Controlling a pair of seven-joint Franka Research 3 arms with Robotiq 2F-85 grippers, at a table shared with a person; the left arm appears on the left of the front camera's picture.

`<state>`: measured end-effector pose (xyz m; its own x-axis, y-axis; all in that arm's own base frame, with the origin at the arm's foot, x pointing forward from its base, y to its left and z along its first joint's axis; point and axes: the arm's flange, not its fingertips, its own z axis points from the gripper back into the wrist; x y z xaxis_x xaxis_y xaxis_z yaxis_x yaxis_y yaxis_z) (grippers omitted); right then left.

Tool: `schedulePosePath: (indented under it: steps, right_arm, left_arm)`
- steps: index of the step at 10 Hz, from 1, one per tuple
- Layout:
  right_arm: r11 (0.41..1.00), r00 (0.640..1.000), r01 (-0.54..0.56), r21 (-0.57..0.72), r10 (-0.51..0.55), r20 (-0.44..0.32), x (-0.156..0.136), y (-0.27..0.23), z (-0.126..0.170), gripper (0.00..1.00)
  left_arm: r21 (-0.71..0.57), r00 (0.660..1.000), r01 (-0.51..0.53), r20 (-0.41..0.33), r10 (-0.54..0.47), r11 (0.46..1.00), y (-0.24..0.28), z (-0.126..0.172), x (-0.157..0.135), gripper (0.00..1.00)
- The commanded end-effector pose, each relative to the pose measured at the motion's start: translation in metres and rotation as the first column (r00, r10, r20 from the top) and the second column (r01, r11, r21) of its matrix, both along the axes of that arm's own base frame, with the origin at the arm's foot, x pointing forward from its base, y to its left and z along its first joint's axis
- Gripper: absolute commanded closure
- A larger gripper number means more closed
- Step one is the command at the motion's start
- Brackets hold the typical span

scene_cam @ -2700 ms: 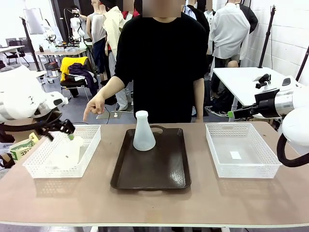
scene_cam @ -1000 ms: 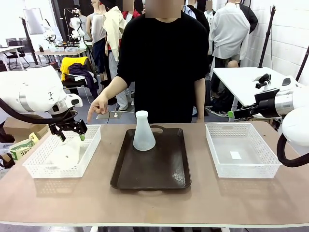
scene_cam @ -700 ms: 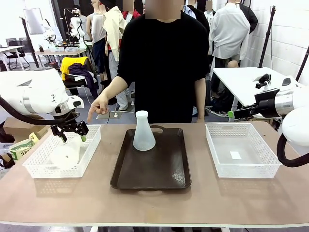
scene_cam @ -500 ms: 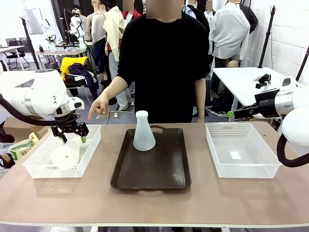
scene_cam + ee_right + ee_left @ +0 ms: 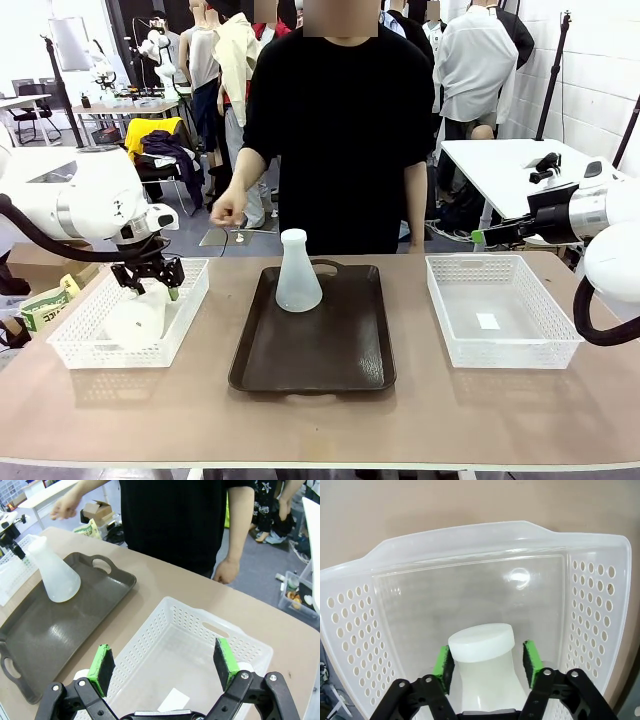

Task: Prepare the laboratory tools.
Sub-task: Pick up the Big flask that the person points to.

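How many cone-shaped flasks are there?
2. One flask stands upright on the dark tray in the middle. The other flask lies in the left basket, its neck between the pads of the left gripper. None seems hidden.

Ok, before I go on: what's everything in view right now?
Flasks: 2, frosted white; upright flask on the tray, lying flask in the left basket.
Tray: 1, dark brown, middle of the table.
Baskets: 2, white mesh; left basket and right basket at the table's ends.
Slip: 1, white, on the right basket's floor.
Table: 1, tan.
Person: 1, black top, far side; hand raised, closed.
Left pincer: black, green pads, either side of the lying flask's neck; firm grip unclear.
Right pincer: black, green pads, open, above the right basket.
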<state>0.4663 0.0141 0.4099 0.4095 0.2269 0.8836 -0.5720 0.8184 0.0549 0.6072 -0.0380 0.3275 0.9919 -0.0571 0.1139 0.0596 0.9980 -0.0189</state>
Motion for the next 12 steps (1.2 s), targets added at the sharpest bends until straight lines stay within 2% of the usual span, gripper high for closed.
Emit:
schedulePosePath:
  steps: [1, 2, 3, 6, 7, 8, 12]
  right_arm:
    - [1.000, 1.000, -0.001, 0.005, 0.001, -0.008, -0.0006, 0.0011, 0.0013, 0.00]
    - [1.000, 1.000, -0.001, 0.005, 0.001, -0.008, -0.0006, 0.0011, 0.0013, 0.00]
    - [1.000, 1.000, -0.001, 0.005, 0.001, -0.008, -0.0006, 0.0011, 0.0013, 0.00]
    - [1.000, 1.000, -0.001, 0.005, 0.001, -0.008, -0.0006, 0.0011, 0.0013, 0.00]
    - [1.000, 1.000, -0.001, 0.005, 0.001, -0.008, -0.0006, 0.0011, 0.0013, 0.00]
    - [1.000, 1.000, -0.001, 0.005, 0.001, -0.008, -0.0006, 0.0011, 0.0013, 0.00]
    - [1.000, 1.000, -0.001, 0.005, 0.001, -0.008, -0.0006, 0.0011, 0.0013, 0.00]
  left_arm:
    - [0.029, 1.000, -0.024, -0.016, 0.025, 0.999, -0.0018, 0.0020, 0.0075, 0.74]
    - [0.026, 1.000, -0.023, -0.015, 0.023, 0.999, -0.0022, 0.0020, 0.0075, 0.92]
    - [0.026, 1.000, -0.024, -0.011, 0.025, 0.999, -0.0028, 0.0019, 0.0081, 1.00]
    - [0.037, 0.999, -0.025, -0.021, 0.026, 0.999, -0.0044, 0.0015, 0.0080, 1.00]
    - [0.042, 0.993, -0.086, -0.081, 0.089, 0.995, -0.0009, -0.0048, 0.0067, 1.00]
    - [0.008, 1.000, -0.006, -0.010, 0.006, 1.000, -0.0016, 0.0002, 0.0020, 1.00]
    - [0.008, 1.000, -0.006, -0.010, 0.006, 1.000, -0.0016, 0.0002, 0.0020, 1.00]
